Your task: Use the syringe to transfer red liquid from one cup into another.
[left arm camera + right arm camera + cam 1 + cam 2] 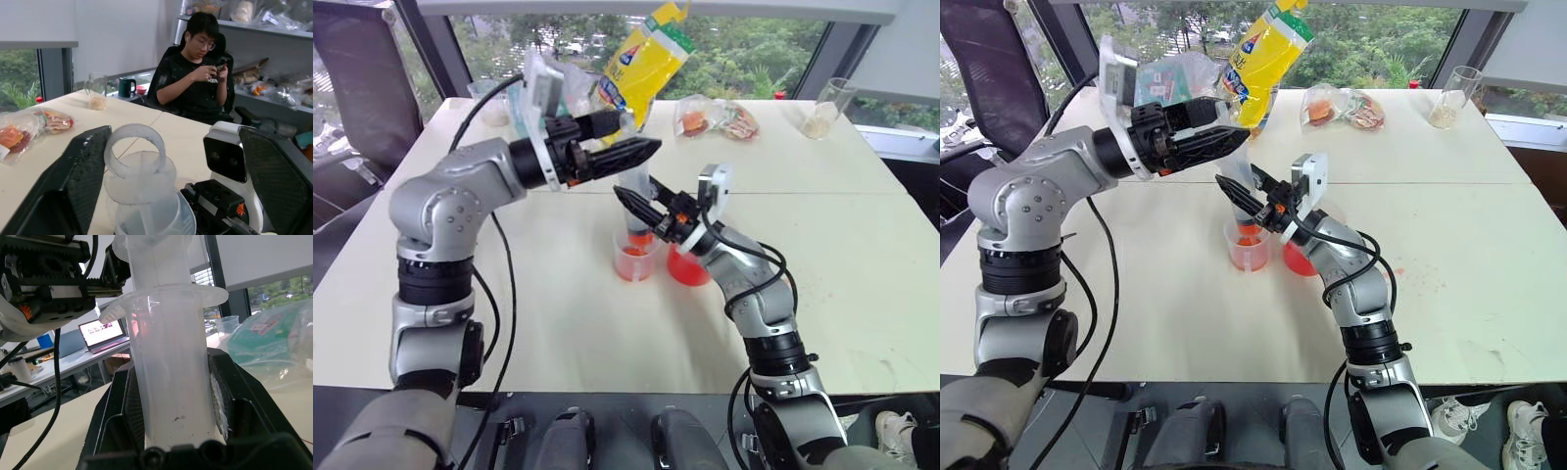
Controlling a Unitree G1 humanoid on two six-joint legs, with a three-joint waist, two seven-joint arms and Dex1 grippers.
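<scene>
Spanning a windowed room, pale table (862,294); right pincer (636,208) pinching syringe (171,382), left pincer (631,147) spread.

red liquid (634,264), clear syringe (172,382), yellow bag (644,61), blk fingers (78,181)

Yellow bag (644,57), far side of table: you can see a logo, but nothing readable.
</scene>
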